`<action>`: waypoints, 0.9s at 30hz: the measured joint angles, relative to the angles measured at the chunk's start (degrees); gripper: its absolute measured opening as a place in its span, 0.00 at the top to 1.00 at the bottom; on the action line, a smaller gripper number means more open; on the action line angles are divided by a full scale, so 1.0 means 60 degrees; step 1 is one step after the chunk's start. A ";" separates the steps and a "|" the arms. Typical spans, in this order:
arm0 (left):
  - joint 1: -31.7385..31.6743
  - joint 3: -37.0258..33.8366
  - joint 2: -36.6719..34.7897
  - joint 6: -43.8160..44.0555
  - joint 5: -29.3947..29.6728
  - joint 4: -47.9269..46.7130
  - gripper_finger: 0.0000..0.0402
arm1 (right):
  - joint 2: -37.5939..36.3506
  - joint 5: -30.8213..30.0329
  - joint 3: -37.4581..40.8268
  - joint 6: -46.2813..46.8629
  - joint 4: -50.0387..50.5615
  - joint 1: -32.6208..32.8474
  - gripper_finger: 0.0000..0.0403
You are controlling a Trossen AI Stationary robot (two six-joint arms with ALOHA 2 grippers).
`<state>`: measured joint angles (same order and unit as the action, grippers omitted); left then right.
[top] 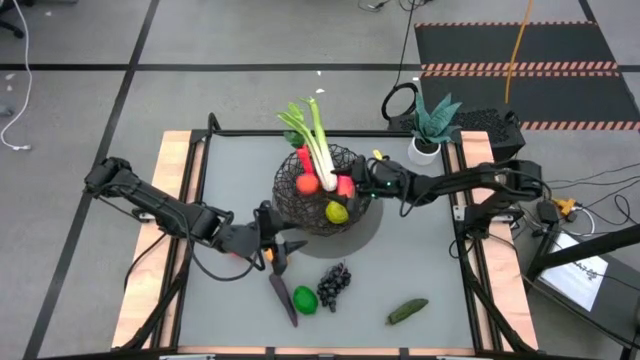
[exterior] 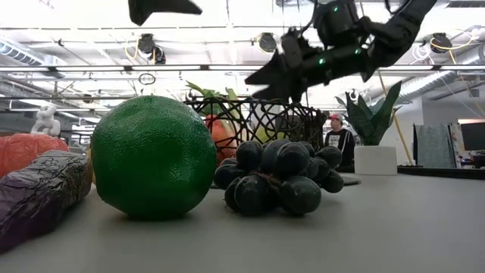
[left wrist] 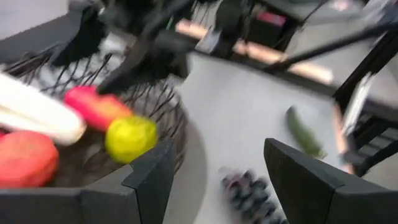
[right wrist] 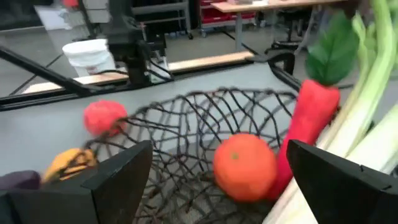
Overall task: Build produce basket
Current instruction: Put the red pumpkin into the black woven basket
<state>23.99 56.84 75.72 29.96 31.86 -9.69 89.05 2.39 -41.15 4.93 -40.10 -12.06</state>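
The black wire basket [top: 322,192] stands mid-table. It holds the leek [top: 318,140], the carrot [right wrist: 309,118], an orange fruit [right wrist: 244,166] and a yellow-green fruit [left wrist: 130,138]. My right gripper [top: 355,180] hangs open and empty over the basket's right rim; its wrist view [right wrist: 217,155] looks into the basket. My left gripper [top: 292,246] is open and empty just near-left of the basket, above the table. The eggplant [top: 283,298], green fruit [top: 304,299], grapes [top: 334,283] and cucumber [top: 407,311] lie on the table near the front edge.
A red fruit [right wrist: 102,117] and a yellow-orange piece [right wrist: 71,163] lie on the table by my left gripper. A white pot with a green plant [top: 430,130] stands at the table's far right corner. A person [exterior: 337,140] stands in the room behind.
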 joint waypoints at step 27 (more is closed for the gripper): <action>0.1297 -0.0589 0.0005 0.9243 -0.0930 -0.7423 0.27 | -0.4325 0.1358 0.0291 -0.1945 0.5620 0.1425 0.14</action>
<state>31.77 53.31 75.75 85.42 26.28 -54.23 63.10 10.54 -39.40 -6.74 -6.38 -3.51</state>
